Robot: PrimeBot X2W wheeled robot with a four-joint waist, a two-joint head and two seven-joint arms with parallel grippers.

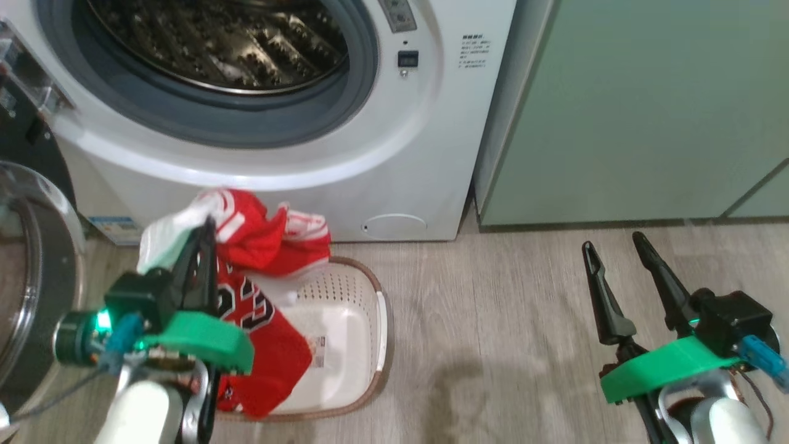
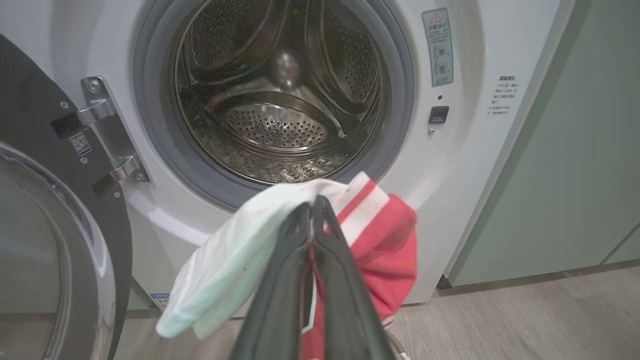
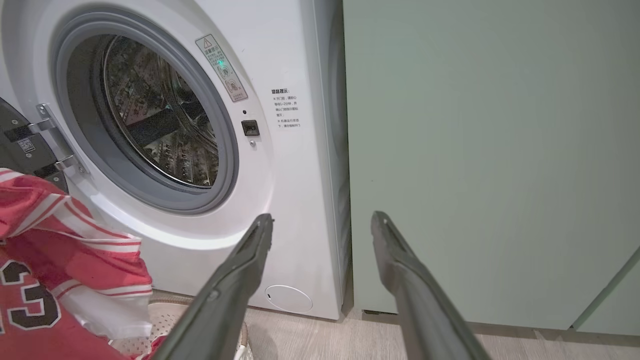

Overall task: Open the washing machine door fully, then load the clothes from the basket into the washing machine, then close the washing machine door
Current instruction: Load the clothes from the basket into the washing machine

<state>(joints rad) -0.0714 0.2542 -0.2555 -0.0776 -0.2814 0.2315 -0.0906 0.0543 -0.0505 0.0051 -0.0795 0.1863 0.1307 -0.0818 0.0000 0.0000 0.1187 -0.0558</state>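
Head view is showing the left fingers (image 1: pixel 194 259) pinching the clothes (image 1: pixel 265 246) above the basket (image 1: pixel 345 290), ready for the washing machine (image 1: pixel 400 154) at twelve o'clock; right fingers (image 1: pixel 601 290) are hanging wide, empty.

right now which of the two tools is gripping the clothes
The left tool, shut on the red and white clothes; the right tool stands open and empty.

Shiny metal drum (image 2: pixel 275 130) — cloth clothes (image 1: pixel 271 246), seemingly plastic basket (image 1: pixel 346 287)
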